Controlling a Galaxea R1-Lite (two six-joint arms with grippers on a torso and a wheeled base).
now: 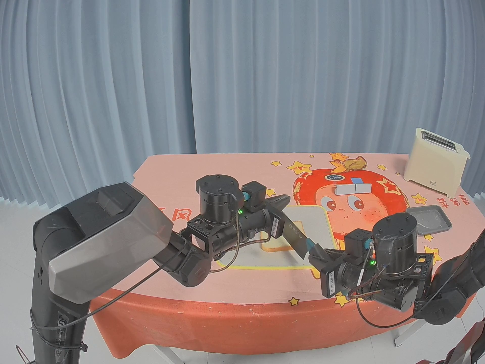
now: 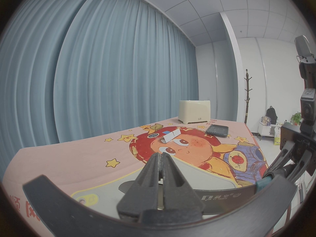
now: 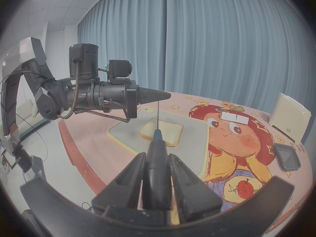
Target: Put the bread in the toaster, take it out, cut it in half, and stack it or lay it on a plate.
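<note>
The bread (image 3: 162,131) lies flat on the cutting board (image 3: 197,148) and looks whole, so I judge the cutting is the step in hand. The knife (image 1: 297,236) hangs above it, its blade upright over the middle of the slice. The right gripper (image 3: 156,157) is clamped on its handle. The left gripper (image 2: 161,157), fingers pressed together on nothing, hovers near the blade's tip. It is better to lower the blade straight down and keep the left gripper away from the cutting line, because the slice may slide.
</note>
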